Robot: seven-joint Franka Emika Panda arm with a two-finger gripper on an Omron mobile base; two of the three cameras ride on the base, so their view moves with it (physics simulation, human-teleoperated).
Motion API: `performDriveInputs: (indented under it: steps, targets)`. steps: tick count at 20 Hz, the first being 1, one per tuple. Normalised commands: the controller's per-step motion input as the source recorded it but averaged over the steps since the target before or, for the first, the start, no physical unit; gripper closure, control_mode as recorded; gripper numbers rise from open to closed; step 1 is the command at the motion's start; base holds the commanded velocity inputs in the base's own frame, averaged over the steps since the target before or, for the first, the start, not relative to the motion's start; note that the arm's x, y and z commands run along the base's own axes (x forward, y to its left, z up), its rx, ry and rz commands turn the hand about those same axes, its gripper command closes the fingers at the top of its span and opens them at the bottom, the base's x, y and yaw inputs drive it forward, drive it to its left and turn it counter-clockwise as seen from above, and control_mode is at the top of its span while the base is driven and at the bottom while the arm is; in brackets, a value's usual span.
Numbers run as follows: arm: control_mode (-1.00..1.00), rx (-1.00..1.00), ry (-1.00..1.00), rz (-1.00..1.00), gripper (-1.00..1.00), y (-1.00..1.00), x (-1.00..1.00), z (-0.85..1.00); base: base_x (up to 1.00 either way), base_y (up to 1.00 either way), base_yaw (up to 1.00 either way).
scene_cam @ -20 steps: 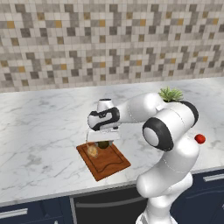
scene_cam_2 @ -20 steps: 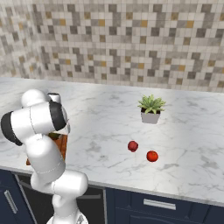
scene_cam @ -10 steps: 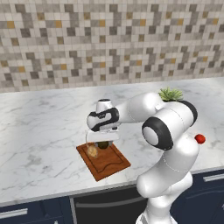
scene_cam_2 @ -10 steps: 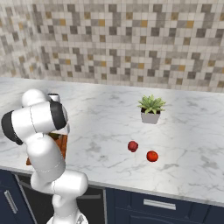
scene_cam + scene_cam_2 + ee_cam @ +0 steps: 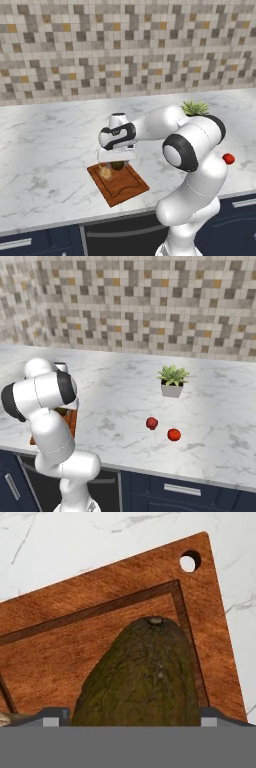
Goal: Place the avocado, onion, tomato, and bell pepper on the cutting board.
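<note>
The reddish-brown cutting board (image 5: 126, 189) lies near the counter's front edge and also shows in the hand view (image 5: 75, 627). My gripper (image 5: 116, 161) hangs just over its far end, open. The dark olive avocado (image 5: 145, 677) rests on the board between the spread fingertips (image 5: 56, 716), and shows under the hand in the left base view (image 5: 118, 165). The tan onion (image 5: 105, 172) lies on the board just left of it. Far to the right on the counter sit a round red tomato (image 5: 174, 434) and a darker red bell pepper (image 5: 152, 423).
A small potted plant (image 5: 173, 381) stands at the back right of the marble counter (image 5: 125, 401). A tiled wall closes the back. The board has a round hanging hole (image 5: 189, 562) at one corner. One red vegetable (image 5: 228, 159) peeks past my arm.
The jaws have spread wider around the avocado. The arm and the hand have stayed over the board's far end, and the red vegetables have not moved.
</note>
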Motion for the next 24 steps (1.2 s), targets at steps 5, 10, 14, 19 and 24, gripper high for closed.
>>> performDriveInputs:
  steps: [5,10,14,19,24]
  targets:
    - [-1.0,0.0,-0.02,0.0,-1.0,0.0,-0.09,0.0,0.0,0.0,0.0]
    - [-1.0,0.0,-0.05,0.0,-1.0,-0.01,-0.07,0.02,0.0,0.0,0.0]
    - [-1.0,0.0,-0.06,0.0,-1.0,-0.09,-0.04,0.18,0.0,0.0,0.0]
    - [-1.0,0.0,-0.08,0.0,-1.0,-0.16,0.0,0.35,0.0,0.0,0.0]
    - [-1.0,0.0,-0.07,0.0,-1.0,-0.09,0.0,0.44,0.0,0.0,0.0]
